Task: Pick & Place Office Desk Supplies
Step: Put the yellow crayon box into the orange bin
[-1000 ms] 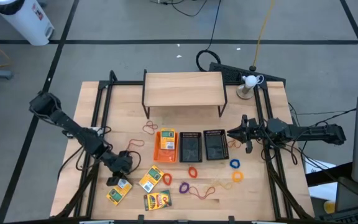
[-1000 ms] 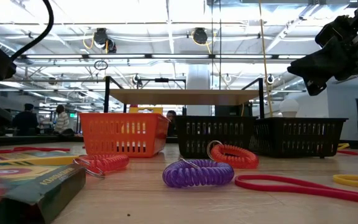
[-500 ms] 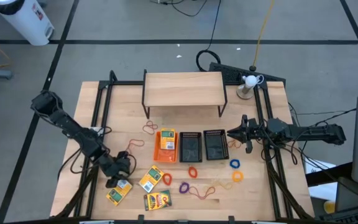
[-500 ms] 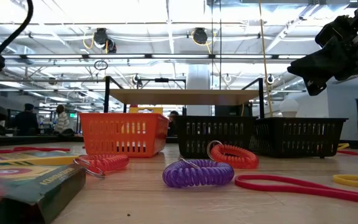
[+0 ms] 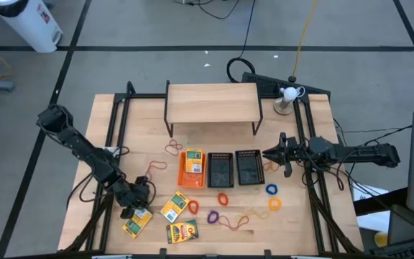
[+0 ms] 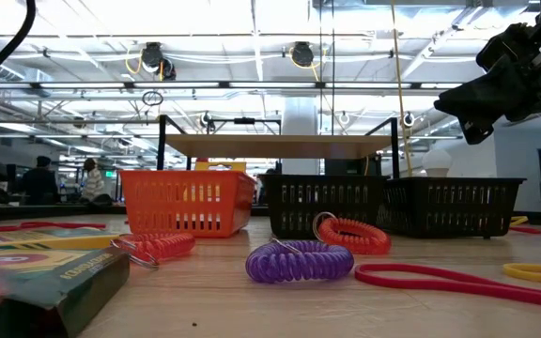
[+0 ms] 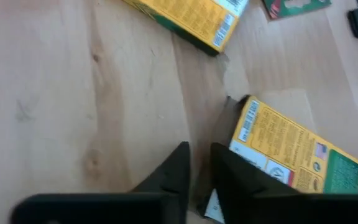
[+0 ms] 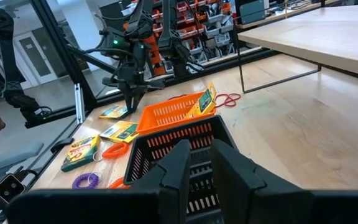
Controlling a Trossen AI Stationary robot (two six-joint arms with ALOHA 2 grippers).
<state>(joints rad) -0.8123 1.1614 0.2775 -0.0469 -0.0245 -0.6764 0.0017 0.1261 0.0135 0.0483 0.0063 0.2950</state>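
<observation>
Left gripper (image 7: pixel 196 163) down low, fingers nearly together and empty, tips just beside a crayon box (image 7: pixel 288 155) at the table's near left, lining up a grab, I'd say. Orange tray (image 5: pixel 192 170) waits mid-table. Right gripper (image 5: pixel 273 155) hovers, fingers close together, beside the black mesh trays (image 5: pixel 248 167).

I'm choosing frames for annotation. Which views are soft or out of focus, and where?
Low view: nearest yellow-and-green crayon box blurred; purple coiled band sharp. Left wrist view: wooden table and yellow crayon box soft, left gripper hazy. High view: sharp throughout. Right wrist view: right gripper sharp.
</observation>
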